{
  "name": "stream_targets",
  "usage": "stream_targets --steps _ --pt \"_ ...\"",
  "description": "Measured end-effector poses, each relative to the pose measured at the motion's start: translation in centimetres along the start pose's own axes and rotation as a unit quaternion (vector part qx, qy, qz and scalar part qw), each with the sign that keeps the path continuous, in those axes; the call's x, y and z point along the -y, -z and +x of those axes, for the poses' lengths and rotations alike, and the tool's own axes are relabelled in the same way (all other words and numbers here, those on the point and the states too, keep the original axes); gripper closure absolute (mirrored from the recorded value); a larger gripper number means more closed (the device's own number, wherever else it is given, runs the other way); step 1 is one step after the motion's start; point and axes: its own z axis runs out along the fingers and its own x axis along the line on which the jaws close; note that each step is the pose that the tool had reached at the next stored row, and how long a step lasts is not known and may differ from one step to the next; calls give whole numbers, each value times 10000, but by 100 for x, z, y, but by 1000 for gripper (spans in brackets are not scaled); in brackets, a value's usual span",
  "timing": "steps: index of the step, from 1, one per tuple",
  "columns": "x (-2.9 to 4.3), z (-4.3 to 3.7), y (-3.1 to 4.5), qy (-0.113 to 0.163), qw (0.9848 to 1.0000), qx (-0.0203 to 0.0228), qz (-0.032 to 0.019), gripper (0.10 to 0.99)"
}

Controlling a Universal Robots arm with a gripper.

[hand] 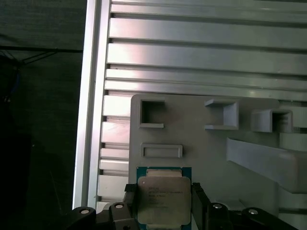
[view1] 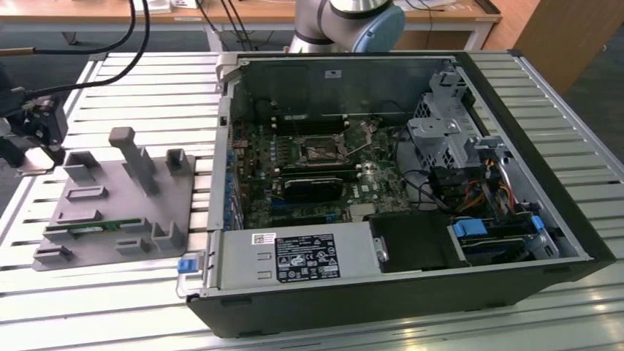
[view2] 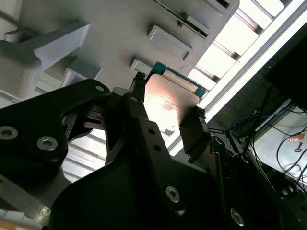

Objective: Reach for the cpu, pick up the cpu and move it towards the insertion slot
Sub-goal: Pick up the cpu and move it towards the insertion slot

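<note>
— Where is the cpu (hand: 164, 200)?

— Between the two black fingers (hand: 130, 196) of the gripper (hand: 163, 189), as seen in both wrist views, over one corner of the grey holder tray (hand: 206, 148). In the first wrist view its shiny metal top faces the camera, with a green rim showing round it.

— And the pincer?

— Wide, clamped on the chip, with a finger pressing each of two opposite edges. The chip hangs clear of the tray.

— Where is that on the worktop (view1: 127, 66)?

— In the exterior view the gripper sits at the worktop's edge on the exterior view's left, above the tray's far corner. The open computer case (view1: 390, 292) lies beside the tray, on the exterior view's right. The insertion slot (view1: 320, 150), a silvery frame round a dark centre on the motherboard (view1: 381, 183), is well apart from the gripper. A green memory stick (view1: 93, 228) lies in the tray by its near edge.
</note>
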Motion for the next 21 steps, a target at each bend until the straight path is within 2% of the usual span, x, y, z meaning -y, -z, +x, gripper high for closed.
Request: stream_targets --steps 21 --pt "-6 2 147 0 10000 0 0 549"
